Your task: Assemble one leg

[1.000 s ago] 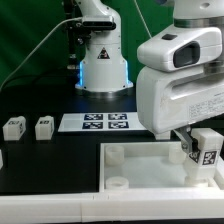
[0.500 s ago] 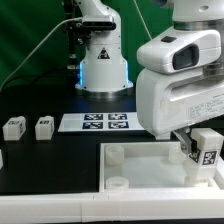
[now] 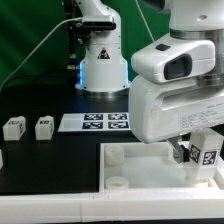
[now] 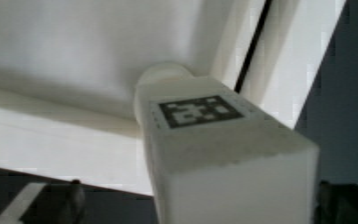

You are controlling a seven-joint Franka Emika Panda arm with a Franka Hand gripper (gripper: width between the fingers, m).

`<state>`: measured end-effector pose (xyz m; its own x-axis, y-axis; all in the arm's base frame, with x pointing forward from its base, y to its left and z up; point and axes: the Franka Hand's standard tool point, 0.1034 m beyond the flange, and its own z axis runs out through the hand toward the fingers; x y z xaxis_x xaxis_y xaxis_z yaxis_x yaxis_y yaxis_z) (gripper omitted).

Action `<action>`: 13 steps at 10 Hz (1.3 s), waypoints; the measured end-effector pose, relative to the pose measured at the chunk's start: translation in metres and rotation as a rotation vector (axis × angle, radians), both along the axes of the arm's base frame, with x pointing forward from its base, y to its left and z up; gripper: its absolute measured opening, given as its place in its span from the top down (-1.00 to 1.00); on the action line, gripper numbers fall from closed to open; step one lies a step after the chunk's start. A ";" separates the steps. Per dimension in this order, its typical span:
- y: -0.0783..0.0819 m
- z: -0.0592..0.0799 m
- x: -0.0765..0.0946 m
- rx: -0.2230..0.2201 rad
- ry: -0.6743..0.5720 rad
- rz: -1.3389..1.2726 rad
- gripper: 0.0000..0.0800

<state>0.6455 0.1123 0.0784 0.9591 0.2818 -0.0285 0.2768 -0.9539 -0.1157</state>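
My gripper (image 3: 197,153) is open around a white leg (image 3: 207,150) with a black-and-white tag, standing upright in the near right corner of the large white tray-like piece (image 3: 140,170). In the wrist view the leg (image 4: 211,140) fills the middle, its tag facing the camera, between my dark fingers (image 4: 51,205); the tray's inner wall (image 4: 87,110) lies behind it. Two more tagged legs (image 3: 14,127) (image 3: 44,127) stand on the black table at the exterior view's left. The leg's lower end shows below my hand, down at the tray floor.
The marker board (image 3: 96,122) lies flat behind the tray. The white robot base (image 3: 103,65) stands at the back. A round socket (image 3: 118,184) shows at the tray's near left corner. Part of another white piece (image 3: 1,158) shows at the left edge.
My hand has shifted a little toward the exterior view's left and lower, while the leg has stayed in the tray's near right corner. The loose legs have not moved.
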 end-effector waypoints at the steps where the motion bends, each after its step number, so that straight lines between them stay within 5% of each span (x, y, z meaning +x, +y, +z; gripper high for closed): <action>1: 0.000 0.000 0.000 0.000 0.001 0.000 -0.62; 2: 0.000 -0.001 0.000 0.000 0.001 0.000 -0.62; 3: 0.000 -0.001 -0.001 0.000 0.001 0.000 -0.31; 4: 0.000 -0.001 -0.001 0.000 0.002 0.000 -0.31; 6: 0.000 -0.001 -0.001 0.000 0.002 0.000 0.27; 10: -0.002 -0.003 0.000 0.002 0.003 -0.034 0.27; 13: -0.005 -0.004 0.008 0.007 0.001 -0.302 0.27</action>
<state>0.6535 0.1073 0.0747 0.9995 -0.0165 -0.0287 -0.0199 -0.9922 -0.1227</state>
